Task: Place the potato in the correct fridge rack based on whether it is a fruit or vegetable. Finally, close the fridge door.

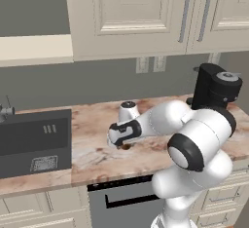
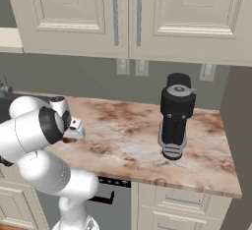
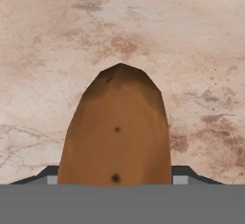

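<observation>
Pincer (image 1: pixel 118 144): lowered to the countertop (image 1: pixel 92 124), hand pointing down, the white arm bent low over the marbled stone. Jaws: set at either flank of the potato (image 3: pixel 117 132), their dark tips just showing beside its base in the hand view. Closed on it, by the look of things, though whether the pads press firmly I cannot tell.

Potato: brown, dull-skinned, oval. Lies on the countertop directly under the hand, its blunt end pointing away from the wrist camera. From the left base view only a brown sliver shows beneath the hand.

Sink (image 1: pixel 34 139): dark basin to the left of the arm, well apart from the potato.

Coffee machine (image 2: pixel 175 116): black, upright, at the far right of the countertop, near the wall.

Cabinets (image 2: pixel 123 13): pale doors above, shut.

Progress, as I judge it: early. The grasp looks just made; the potato is not yet lifted. Left to do: raise it, carry it to the fridge, set it on the proper rack for a vegetable, then shut the fridge door.
</observation>
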Controlling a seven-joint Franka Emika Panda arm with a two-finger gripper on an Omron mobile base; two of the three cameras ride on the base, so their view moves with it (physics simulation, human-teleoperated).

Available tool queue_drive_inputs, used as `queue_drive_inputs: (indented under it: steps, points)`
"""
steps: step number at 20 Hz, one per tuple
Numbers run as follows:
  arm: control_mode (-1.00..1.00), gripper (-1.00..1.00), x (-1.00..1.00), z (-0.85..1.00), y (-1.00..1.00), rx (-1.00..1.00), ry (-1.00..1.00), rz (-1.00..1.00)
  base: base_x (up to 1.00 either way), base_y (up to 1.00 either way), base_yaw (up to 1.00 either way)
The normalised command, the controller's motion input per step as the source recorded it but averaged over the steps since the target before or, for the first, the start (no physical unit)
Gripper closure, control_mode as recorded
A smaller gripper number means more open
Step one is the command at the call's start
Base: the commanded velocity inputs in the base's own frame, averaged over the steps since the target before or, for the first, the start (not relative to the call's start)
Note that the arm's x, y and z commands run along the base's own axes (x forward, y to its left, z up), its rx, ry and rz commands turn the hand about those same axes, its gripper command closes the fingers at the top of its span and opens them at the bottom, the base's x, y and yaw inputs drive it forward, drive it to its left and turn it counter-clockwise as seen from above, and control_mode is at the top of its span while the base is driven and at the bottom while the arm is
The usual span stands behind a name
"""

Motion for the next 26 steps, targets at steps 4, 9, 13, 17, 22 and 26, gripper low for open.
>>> queue_drive_inputs:
  steps: [4,9,13,17,22,26]
  points:
    - [-1.0,1.0,0.0,0.0,0.0,0.0,0.0,0.0,0.0,0.0,0.0]
    - [-1.0,1.0,-0.07,0.0,0.0,0.0,0.0,0.0,0.0,0.0,0.0]
    - [-1.0,1.0,-0.1,0.07,0.0,0.0,0.0,0.0,0.0,0.0,0.0]
    - [-1.0,1.0,-0.49,0.27,-0.02,0.0,0.0,-0.01,0.0,0.0,0.0]
    - [-1.0,1.0,-0.74,0.34,-0.11,0.0,-0.04,-0.01,0.0,0.0,0.0]
    - [-1.0,1.0,-0.73,0.43,-0.07,0.0,-0.01,-0.02,0.0,0.0,0.0]
